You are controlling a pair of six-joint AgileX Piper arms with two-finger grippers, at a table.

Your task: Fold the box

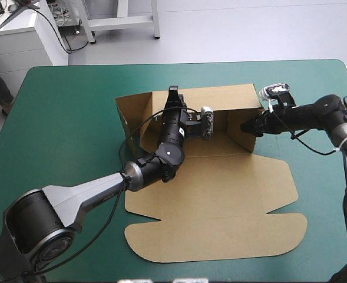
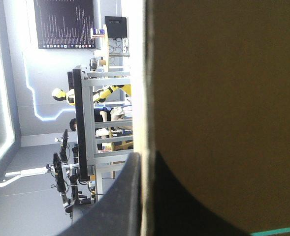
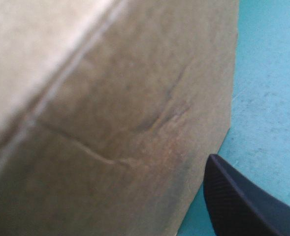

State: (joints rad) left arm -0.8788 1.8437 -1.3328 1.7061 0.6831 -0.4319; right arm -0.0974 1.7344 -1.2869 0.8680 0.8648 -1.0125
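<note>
left gripper (image 2: 144, 160) right up close, 2 black fin fingers (image 2: 117, 201) pinched almost together over top edge of back wall of brown cardboard box (image 1: 220, 200), board sandwiched between em. box sits mid teal-green table cover (image 1: 61, 118), back wall plus 2 side walls up, lid panel flat on near side. right gripper (image 1: 248, 126) at right side wall, board blocks view, can't tell its grip

Your left arm (image 1: 85, 197): silver-grey tube, black round base joint, black wrist links. Right arm (image 1: 332, 115): black, silver lower link, white band. Claw fingers (image 3: 243, 206): black curved fins.
</note>
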